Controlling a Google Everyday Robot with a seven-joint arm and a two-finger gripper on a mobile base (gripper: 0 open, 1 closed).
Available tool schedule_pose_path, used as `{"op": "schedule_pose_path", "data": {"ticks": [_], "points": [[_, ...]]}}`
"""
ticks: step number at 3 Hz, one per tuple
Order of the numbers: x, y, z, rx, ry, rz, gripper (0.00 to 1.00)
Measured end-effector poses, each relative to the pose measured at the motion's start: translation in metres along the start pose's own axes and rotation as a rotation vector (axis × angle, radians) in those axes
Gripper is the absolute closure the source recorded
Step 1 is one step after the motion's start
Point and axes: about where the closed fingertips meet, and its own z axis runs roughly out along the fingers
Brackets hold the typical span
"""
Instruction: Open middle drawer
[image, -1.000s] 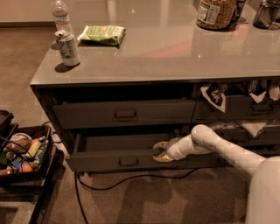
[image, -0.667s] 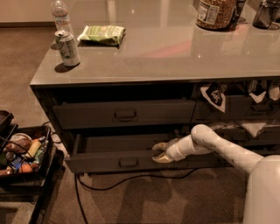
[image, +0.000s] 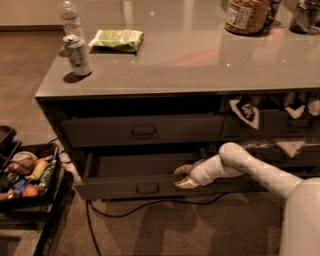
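Middle drawer partly out, rigid, likely slides easily. Gripper sits at its front rim, grip can't tell. Best hold: handle.

The middle drawer is seen pulled out beneath the upper drawer; the gripper is found at its front edge, right of its handle.
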Motion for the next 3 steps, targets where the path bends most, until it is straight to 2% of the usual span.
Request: {"op": "schedule_pose_path", "data": {"ticks": [2, 3], "points": [[-0.0038, 0.0042, -0.0027, -0.020, 0.026, 0.000, 1.00], [-0.0069, 0.0084, -0.0029, -0.047, 0.058, 0.001, 1.00]]}}
